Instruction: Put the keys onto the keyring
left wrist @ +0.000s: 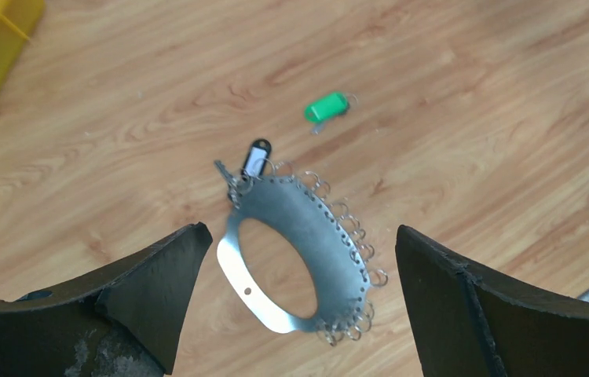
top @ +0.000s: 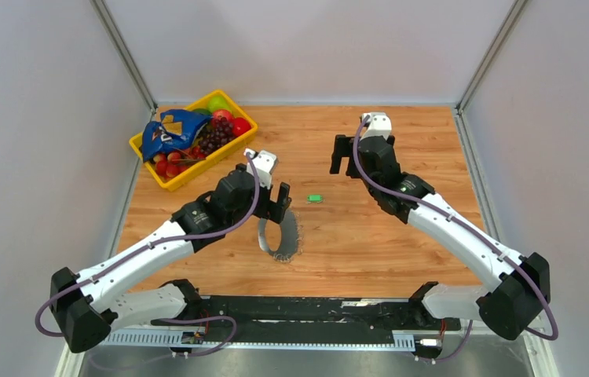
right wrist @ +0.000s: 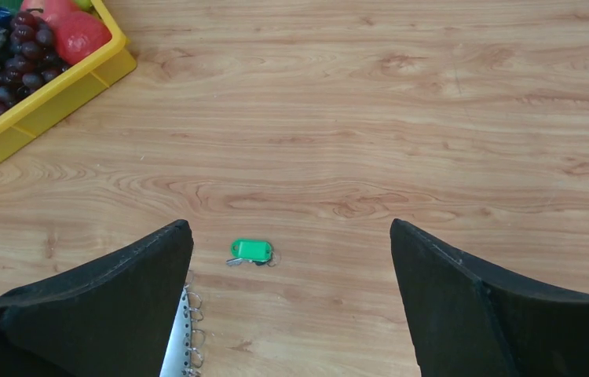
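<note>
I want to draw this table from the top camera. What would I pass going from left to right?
yellow plastic basket of fruit → flat grey metal keyring loop → tiny green plastic key tag → black right gripper

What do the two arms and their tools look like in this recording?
The left arm and right arm have white link shells, black joints and a purple cable alongside. The left tool and right tool each have two broad black fingers.
</note>
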Controlling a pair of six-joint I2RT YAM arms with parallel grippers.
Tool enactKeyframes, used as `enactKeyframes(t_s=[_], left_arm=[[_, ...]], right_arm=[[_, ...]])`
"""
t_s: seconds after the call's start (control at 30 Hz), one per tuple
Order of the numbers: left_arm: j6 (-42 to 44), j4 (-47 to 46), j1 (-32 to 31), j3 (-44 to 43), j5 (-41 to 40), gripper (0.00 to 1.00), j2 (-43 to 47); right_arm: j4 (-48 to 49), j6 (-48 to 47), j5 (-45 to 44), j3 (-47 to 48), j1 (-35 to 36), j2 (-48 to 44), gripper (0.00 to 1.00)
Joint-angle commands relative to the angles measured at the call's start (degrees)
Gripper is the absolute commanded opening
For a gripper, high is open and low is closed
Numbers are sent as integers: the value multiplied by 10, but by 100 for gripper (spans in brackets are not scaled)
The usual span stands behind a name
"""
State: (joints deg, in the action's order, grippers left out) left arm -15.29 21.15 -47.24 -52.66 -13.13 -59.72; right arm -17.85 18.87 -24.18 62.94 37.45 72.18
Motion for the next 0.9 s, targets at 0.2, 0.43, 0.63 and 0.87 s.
enactKeyframes(t_s=[0.2,0.43,0.63,0.87], left_arm=[[-54,-67,-14,122,55,100,34],[-79,-62,-14,187,117,100,57],[-117,-32,-14,206,98,99,74],[-146,-32,-15,211,95,75,35]], right_arm=[[-34,-8,56,-50,2,-22,100],[-37,-13,157,-92,12,-23,99],[-39,-15,159,-106,59,-3,94],[-39,-5,170,-105,71,18,83]])
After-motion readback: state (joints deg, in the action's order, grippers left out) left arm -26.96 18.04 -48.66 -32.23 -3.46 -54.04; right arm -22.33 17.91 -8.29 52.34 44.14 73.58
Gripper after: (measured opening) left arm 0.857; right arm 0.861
